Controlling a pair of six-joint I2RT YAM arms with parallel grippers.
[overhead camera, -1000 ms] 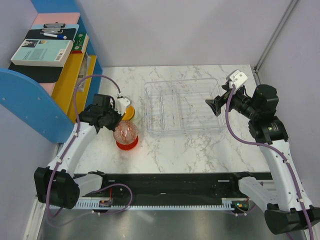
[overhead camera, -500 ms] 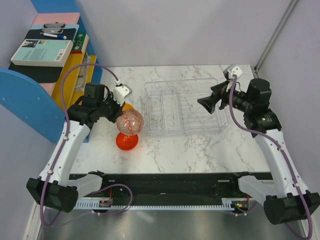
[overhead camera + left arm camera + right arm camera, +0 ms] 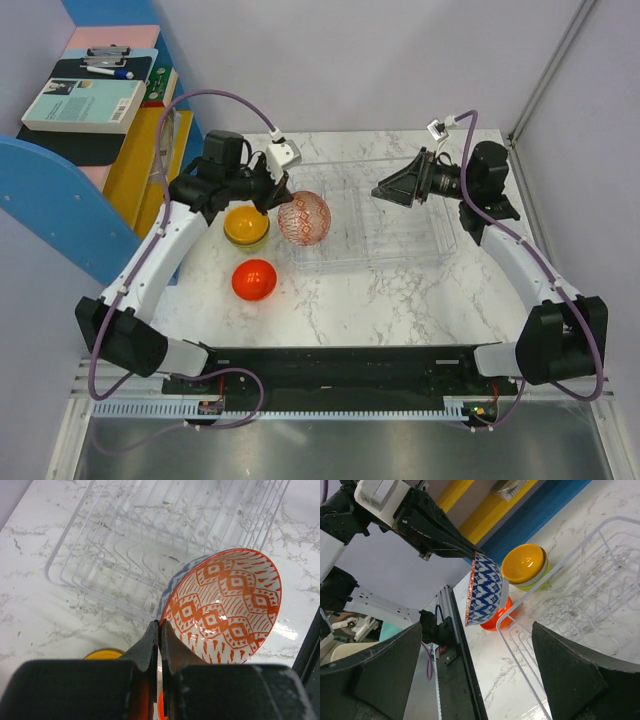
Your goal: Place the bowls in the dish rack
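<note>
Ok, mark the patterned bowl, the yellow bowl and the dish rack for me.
patterned bowl (image 3: 309,218), top external view, middle of its red-patterned inside.
yellow bowl (image 3: 246,224), top external view, middle of its hollow.
dish rack (image 3: 400,242), top external view, bare ribbed floor near its front edge.

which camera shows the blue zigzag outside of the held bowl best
Right wrist: the bowl hangs side-on, its blue-white outside facing the lens. Left wrist shows mostly the orange-patterned inside, with the left gripper pinching the rim. Top external shows it small, inside showing.
</note>
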